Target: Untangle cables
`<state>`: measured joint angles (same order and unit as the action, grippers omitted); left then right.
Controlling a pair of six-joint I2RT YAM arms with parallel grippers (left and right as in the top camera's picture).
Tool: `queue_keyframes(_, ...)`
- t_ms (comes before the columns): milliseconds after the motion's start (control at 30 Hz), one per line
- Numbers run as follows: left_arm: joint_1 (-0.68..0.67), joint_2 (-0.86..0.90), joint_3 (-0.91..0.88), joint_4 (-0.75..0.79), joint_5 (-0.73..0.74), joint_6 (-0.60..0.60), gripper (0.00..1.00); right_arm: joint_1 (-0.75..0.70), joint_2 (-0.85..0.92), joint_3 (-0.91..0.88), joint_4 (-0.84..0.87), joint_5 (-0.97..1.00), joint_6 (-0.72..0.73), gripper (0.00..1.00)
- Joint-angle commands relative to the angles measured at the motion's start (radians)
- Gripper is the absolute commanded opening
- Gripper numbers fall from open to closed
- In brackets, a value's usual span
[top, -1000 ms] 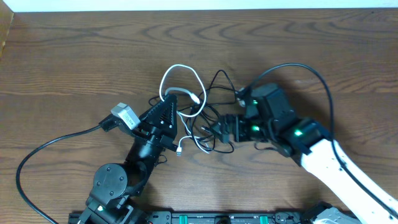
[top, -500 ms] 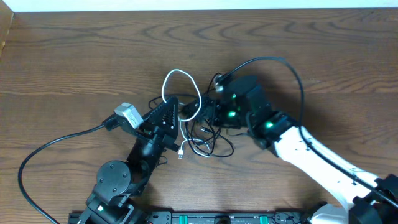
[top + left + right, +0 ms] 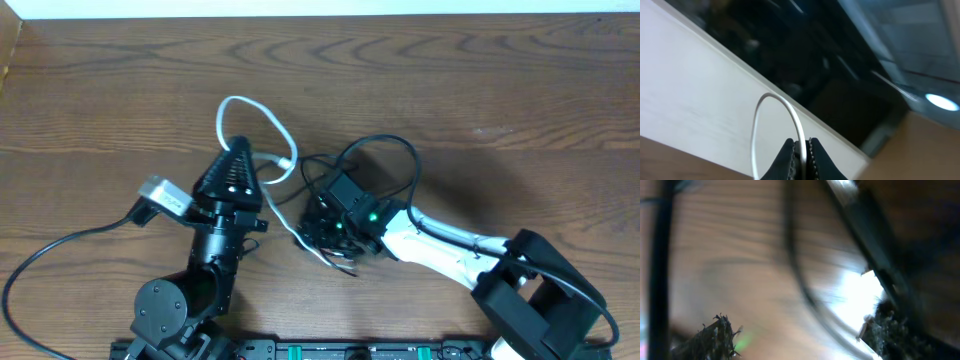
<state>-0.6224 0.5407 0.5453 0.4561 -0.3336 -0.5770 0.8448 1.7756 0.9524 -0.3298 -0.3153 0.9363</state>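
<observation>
My left gripper points toward the table's far side and is shut on the white cable, which loops out beyond its tips. In the left wrist view the white cable arches up from between the closed fingertips. The black cables lie in a tangled heap at the table's middle, with the white cable's other end trailing into it. My right gripper is down in that heap. The right wrist view is blurred, but its fingers stand wide apart, so the right gripper is open, with a black cable crossing the gap.
The right arm's thick black cable arches over the heap. The left arm's thick cable loops across the front left. The right arm's base link sits front right, and a rail runs along the front edge.
My left gripper has moved left and away with the white cable, drawing its loop out of the heap. The right arm has swung left and nearer the front, lowering its gripper into the black tangle.
</observation>
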Motion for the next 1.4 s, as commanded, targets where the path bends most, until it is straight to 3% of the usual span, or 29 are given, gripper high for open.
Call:
queue_keyframes(0, 0.005, -0.007, 0.008, 0.003, -0.156, 0.138, 0.08, -0.045, -0.002, 0.000, -0.101, 0.188, -0.046, 0.87)
queue_keyframes(233, 0.005, -0.007, 0.008, -0.081, -0.473, 0.170, 0.08, -0.192, -0.005, 0.000, -0.344, 0.404, -0.051, 0.90)
queue_keyframes(467, 0.005, -0.007, 0.009, -0.028, -0.798, 0.314, 0.08, -0.319, -0.005, 0.000, -0.381, 0.422, -0.091, 0.93)
queue_keyframes(733, 0.005, -0.007, 0.009, -0.086, -0.819, 0.359, 0.08, -0.377, -0.012, 0.013, -0.362, 0.420, -0.109, 0.99)
queue_keyframes(933, 0.005, -0.007, 0.009, -0.119, -0.829, 0.382, 0.08, -0.428, -0.111, 0.052, -0.389, 0.422, -0.219, 0.99)
queue_keyframes(1133, 0.046, -0.007, 0.009, -0.107, -1.042, 0.389, 0.08, -0.507, -0.235, 0.053, -0.510, 0.577, -0.173, 0.99)
queue_keyframes(1367, 0.067, 0.004, 0.009, -0.111, -1.047, 0.389, 0.07, -0.576, -0.268, 0.053, -0.546, 0.545, -0.159, 0.99)
